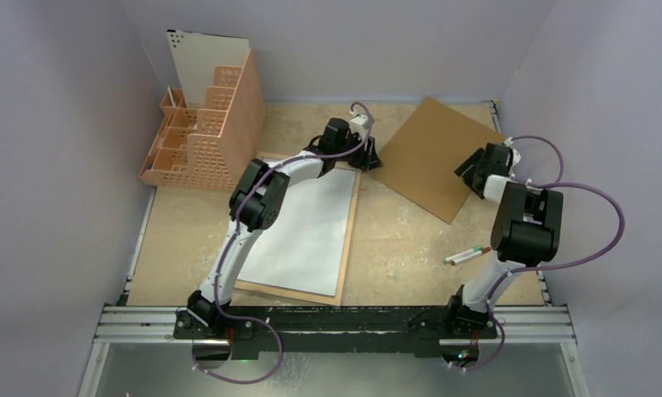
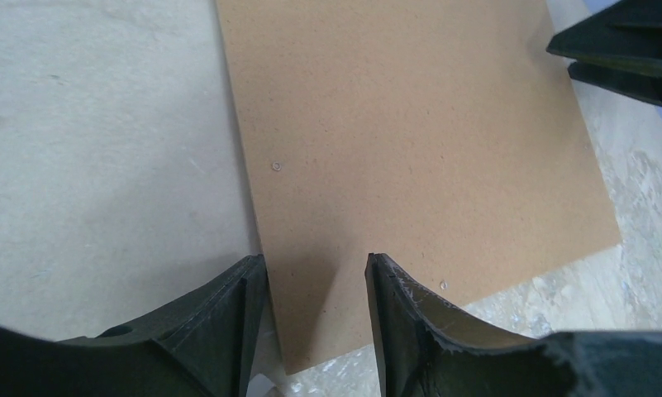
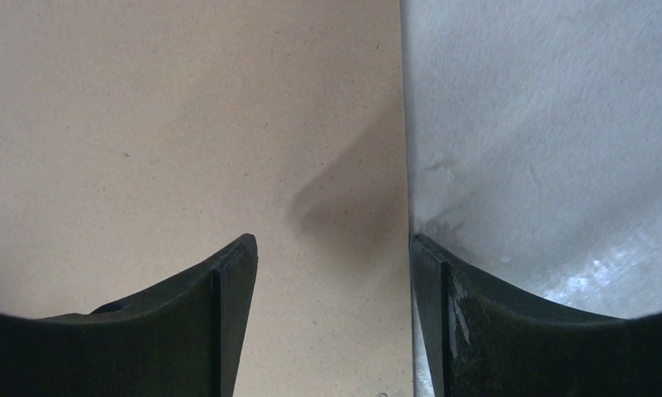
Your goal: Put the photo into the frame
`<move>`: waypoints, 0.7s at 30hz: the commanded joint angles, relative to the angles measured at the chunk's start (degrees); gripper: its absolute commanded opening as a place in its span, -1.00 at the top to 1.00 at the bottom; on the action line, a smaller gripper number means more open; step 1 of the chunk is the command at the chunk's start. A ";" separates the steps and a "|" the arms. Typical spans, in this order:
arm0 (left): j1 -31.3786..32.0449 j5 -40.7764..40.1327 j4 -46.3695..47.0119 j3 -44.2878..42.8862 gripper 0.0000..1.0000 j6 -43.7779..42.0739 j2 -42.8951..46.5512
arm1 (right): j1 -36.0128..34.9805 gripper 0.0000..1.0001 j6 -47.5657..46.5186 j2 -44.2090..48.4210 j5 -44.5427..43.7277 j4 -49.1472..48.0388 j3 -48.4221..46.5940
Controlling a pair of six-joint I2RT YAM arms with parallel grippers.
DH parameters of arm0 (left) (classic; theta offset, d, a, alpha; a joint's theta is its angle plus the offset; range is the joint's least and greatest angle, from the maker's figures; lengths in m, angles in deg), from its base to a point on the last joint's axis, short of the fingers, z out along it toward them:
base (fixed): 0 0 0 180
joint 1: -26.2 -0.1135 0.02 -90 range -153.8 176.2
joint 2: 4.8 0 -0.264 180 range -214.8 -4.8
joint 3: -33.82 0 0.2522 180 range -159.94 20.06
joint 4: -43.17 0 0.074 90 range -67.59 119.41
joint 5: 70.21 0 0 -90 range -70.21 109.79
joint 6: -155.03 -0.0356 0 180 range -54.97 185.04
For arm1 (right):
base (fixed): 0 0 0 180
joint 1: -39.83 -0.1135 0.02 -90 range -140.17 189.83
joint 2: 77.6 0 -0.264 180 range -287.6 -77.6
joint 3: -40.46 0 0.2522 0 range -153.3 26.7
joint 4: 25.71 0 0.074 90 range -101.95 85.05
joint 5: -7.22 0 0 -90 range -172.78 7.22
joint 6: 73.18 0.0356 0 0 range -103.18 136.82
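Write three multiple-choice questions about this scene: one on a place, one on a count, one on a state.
1. Where is the brown board?
A) flat on the table, to the right of the frame
B) inside it
C) held up in the air

2. How many pens are there?
A) none
B) four
C) two

3. How is the left pincer?
A) shut on the board
B) open
C) out of view

Answers:
1 A, the board lies flat by the frame's far right corner.
2 C, two lie side by side.
3 B, the left wrist view shows a clear gap between its tips, over the board.
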 commanded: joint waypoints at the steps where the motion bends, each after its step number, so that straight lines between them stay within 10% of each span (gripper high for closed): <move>1: 2.78 5.26 -6.00 0.65 0.00 0.28 -1.29 | 1.80 -0.41 -4.53 -2.02 4.31 4.77 0.06; 21: 4.57 6.95 -3.85 7.82 0.04 16.45 8.71 | 2.56 -0.36 6.53 1.39 23.56 -3.78 15.28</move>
